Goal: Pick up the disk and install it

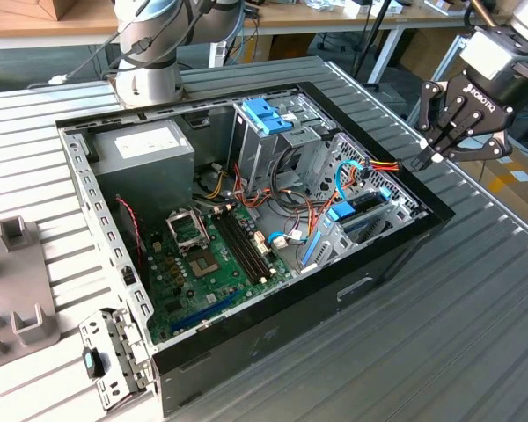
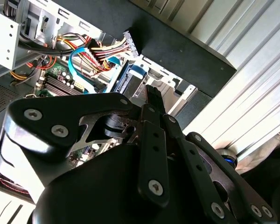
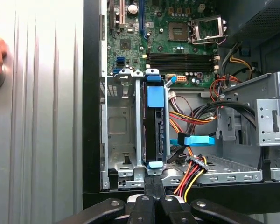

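the end effector (image 3: 154,183), closed on nothing, hangs beside the case (image 3: 91,93) near the seated disk (image 3: 152,133), likely rigid, weighty and shock-sensitive, best gripped by its blue carrier rails.

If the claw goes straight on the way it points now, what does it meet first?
Probably the disk, standing on edge in its bay straight ahead of the claw in the first wrist view. The black case rim is very near and might catch first; depth is unclear.

Tabletop (image 1: 475,334): ribbed grey metal slats.
Computer case (image 1: 290,318): open, lying mid-tabletop.
Grey holders (image 1: 28,323): exterior view's left edge.
Metal bracket (image 1: 114,360): touching case corner.
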Controlling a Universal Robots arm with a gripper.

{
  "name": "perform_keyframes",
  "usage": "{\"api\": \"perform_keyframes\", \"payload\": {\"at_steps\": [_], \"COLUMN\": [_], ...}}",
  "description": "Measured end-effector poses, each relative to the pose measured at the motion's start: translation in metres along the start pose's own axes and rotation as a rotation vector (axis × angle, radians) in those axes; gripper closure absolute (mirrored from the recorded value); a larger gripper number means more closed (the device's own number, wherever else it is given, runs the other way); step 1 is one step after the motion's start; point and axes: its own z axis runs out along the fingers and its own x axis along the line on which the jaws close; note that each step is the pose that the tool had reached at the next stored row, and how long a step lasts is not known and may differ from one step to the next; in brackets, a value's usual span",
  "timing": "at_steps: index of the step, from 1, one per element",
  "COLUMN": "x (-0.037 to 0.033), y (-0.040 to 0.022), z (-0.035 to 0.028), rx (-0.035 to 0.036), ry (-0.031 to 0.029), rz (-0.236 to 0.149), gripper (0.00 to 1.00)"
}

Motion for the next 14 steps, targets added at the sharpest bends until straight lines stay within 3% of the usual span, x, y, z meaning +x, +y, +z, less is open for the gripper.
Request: {"api": "perform_keyframes", "payload": {"at_steps": [14], "x": [-0.0169], "y": [-0.0054], "z": [0.0021], "rx": [-0.0001], "ry": [0.0001], "rz": [-0.002], "gripper": [0.89]}}
